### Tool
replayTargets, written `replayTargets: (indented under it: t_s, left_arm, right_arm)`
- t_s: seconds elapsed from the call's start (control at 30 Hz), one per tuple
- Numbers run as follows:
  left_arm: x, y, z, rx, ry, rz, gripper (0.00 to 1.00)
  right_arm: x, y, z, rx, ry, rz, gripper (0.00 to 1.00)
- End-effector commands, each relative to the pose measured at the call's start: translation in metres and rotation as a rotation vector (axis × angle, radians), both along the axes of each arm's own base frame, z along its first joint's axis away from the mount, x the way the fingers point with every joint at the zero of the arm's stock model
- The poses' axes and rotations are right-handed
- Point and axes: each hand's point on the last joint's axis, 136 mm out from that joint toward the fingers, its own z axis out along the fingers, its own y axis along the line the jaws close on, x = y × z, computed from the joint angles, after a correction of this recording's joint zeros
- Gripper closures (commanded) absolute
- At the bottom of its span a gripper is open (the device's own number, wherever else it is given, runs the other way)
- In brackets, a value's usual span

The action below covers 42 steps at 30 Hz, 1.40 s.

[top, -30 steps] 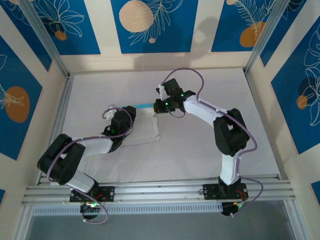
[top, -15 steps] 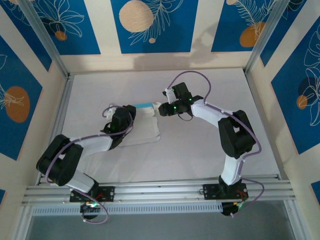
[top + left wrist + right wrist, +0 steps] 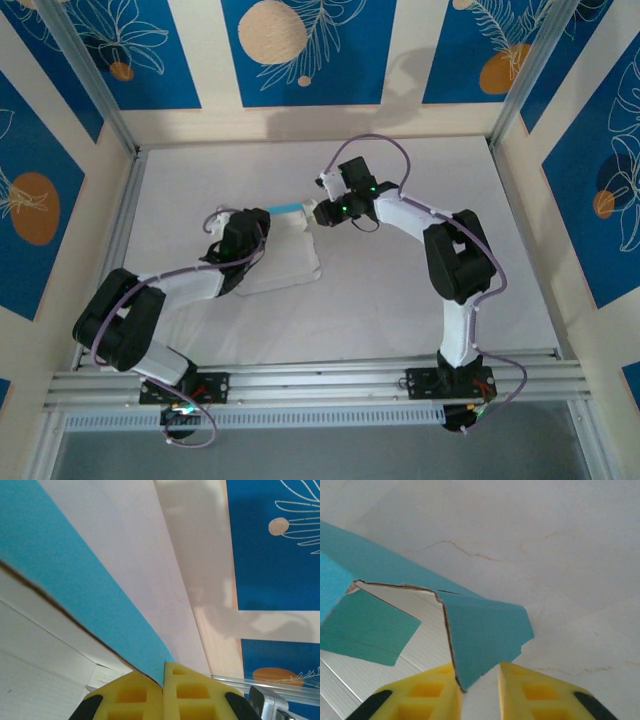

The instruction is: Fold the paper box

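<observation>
While the left gripper (image 3: 164, 672) stayed clenched on the edge of the raised blue flap (image 3: 75, 590), the right gripper (image 3: 480, 676) swung off rightward, then came back to the flap's end. Its fingers stood apart, flap corner between them, not pinched. Paper box (image 3: 285, 258) lay mid-table (image 3: 400, 300), white side up. Likely lining up a regrasp to crease that flap. No brands or writing readable.

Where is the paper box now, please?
In the top view, the paper box lies left of centre on the table, its blue far edge between the left gripper and right gripper.
</observation>
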Motion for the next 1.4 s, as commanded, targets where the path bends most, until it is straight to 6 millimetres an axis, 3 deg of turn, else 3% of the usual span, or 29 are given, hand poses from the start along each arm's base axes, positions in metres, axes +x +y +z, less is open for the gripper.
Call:
replayTargets:
  t_s: [0.0, 0.33, 0.6, 0.8, 0.9, 1.2, 1.27, 1.37]
  left_arm:
    - [-0.003, -0.001, -0.022, 0.027, 0.083, -0.021, 1.00]
    - [-0.005, 0.002, -0.023, 0.028, 0.090, -0.019, 1.00]
    - [-0.006, 0.005, -0.027, 0.030, 0.097, -0.020, 1.00]
    - [-0.007, 0.008, -0.028, 0.031, 0.100, -0.014, 1.00]
    - [-0.008, 0.009, -0.030, 0.034, 0.104, -0.014, 1.00]
    - [-0.008, 0.010, -0.030, 0.030, 0.103, -0.016, 1.00]
    - [-0.008, 0.010, -0.030, 0.031, 0.103, -0.016, 1.00]
    - [-0.008, 0.011, -0.031, 0.031, 0.106, -0.014, 1.00]
  right_arm:
    - [-0.004, 0.011, 0.004, 0.024, 0.031, 0.027, 0.80]
    - [-0.004, 0.009, -0.003, -0.125, -0.101, 0.111, 0.66]
    - [0.016, -0.007, -0.003, -0.323, -0.331, 0.174, 0.64]
    - [0.028, -0.029, -0.002, -0.289, -0.251, 0.093, 0.58]
    - [0.024, -0.024, 0.004, -0.216, -0.238, 0.119, 0.52]
    - [0.016, 0.000, 0.007, -0.136, -0.232, 0.231, 0.45]
    - [0.016, 0.003, 0.008, -0.126, -0.232, 0.239, 0.46]
    - [0.016, 0.009, 0.008, -0.112, -0.209, 0.250, 0.55]
